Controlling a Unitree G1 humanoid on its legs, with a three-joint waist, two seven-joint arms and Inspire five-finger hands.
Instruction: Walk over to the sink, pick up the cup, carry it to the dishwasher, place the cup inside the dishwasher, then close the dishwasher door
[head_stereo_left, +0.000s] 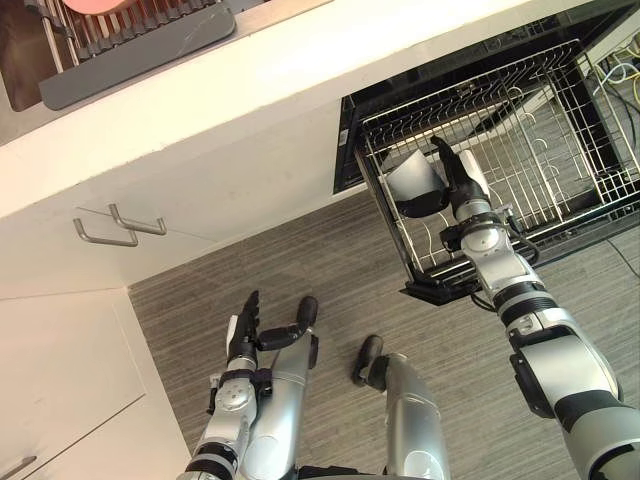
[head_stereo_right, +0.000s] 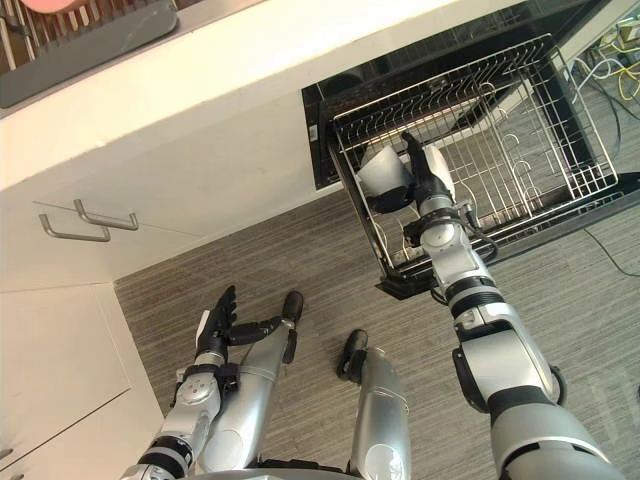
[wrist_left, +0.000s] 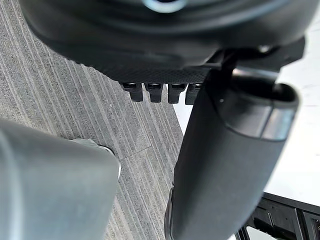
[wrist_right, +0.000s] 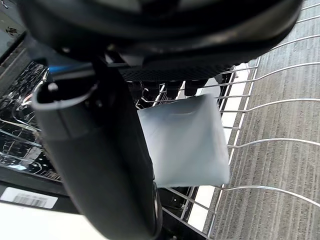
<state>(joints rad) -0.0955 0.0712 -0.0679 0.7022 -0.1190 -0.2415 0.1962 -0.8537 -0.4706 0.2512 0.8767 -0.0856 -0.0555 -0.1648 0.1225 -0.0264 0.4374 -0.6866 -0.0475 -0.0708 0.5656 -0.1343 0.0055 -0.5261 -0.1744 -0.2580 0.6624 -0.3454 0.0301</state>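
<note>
Stock as I read it from the head cameras and both wrist feeds:

Cup (head_stereo_left: 413, 176): one, pale grey-white and plain-sided. It is tilted, with its open mouth turned towards the counter side. It sits at the near left corner of the rack, inside the wire frame. I cannot tell whether its base rests on the wires.

Right hand (head_stereo_left: 458, 185): one, reaching out over the rack and letting go of the cup. Dark fingers lie along the cup's side and the thumb lies beneath it. My right wrist feed shows the cup wall pressed close against the thumb.

Left hand (head_stereo_left: 243, 330): one, hanging low over the floor and well apart from the dishwasher. Its fingers are straight and relaxed, and it grasps nothing.

Dishwasher (head_stereo_left: 345, 140): one, with a black opening set under the counter.

Wire rack (head_stereo_left: 560, 120): one, drawn out of the dishwasher over the floor. I see rows of upright tines and no item in it other than the cup.

Counter (head_stereo_left: 250, 70): one, white, running across the top of my view.

Bar handles: two, metal, close together on the white cupboard front, one (head_stereo_left: 105, 236) just beside the other (head_stereo_left: 138, 222).

Drying rack (head_stereo_left: 130, 40): one, dark grey, on the counter's far left. It holds one pink-red piece (head_stereo_left: 95, 5) cut off by the edge.

Floor (head_stereo_left: 300, 250): grey wood-grain planks.
</note>
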